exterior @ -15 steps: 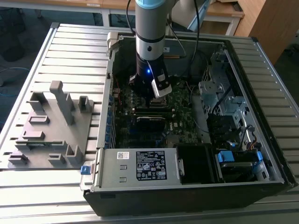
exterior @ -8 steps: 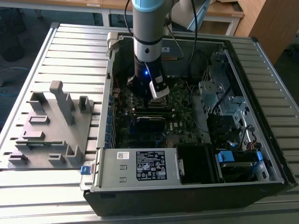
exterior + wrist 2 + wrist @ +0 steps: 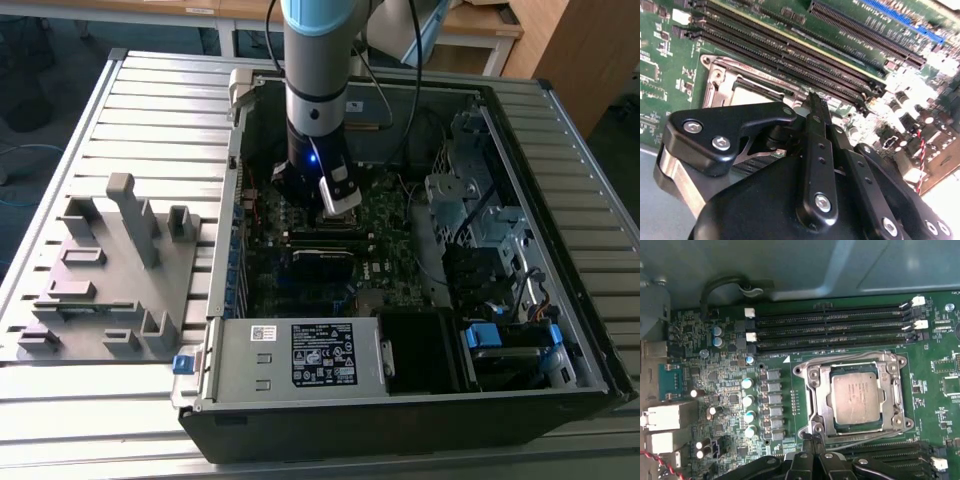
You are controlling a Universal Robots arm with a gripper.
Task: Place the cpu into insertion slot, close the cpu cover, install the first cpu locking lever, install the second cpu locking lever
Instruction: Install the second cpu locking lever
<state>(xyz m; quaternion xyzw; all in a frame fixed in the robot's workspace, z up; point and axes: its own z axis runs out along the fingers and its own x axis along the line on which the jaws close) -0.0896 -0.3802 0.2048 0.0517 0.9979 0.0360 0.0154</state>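
The cpu (image 3: pixel 856 399), a dull silver square, lies in the insertion slot (image 3: pixel 815 427) on the green motherboard. The silvery cpu cover (image 3: pixel 822 390) lies flat around it, framing the chip. A thin wire locking lever (image 3: pixel 865 441) runs along the slot's edge nearest the gripper. In both wrist views my gripper (image 3: pixel 812 436) (image 3: pixel 815 100) is shut, its black fingertips together at the slot's corner where that lever ends; whether they touch the lever I cannot tell. In the exterior view the arm (image 3: pixel 318 90) stands upright over the slot (image 3: pixel 340 200) inside the open computer case.
Long black memory slots (image 3: pixel 835 330) run beside the insertion slot, with more (image 3: pixel 890 452) on its other side. Capacitors (image 3: pixel 747 400) and connectors crowd the board. The case walls (image 3: pixel 400 90), drive cage (image 3: pixel 470 200) and power supply (image 3: pixel 300 355) hem the arm in. A grey fixture (image 3: pixel 120 270) lies outside.
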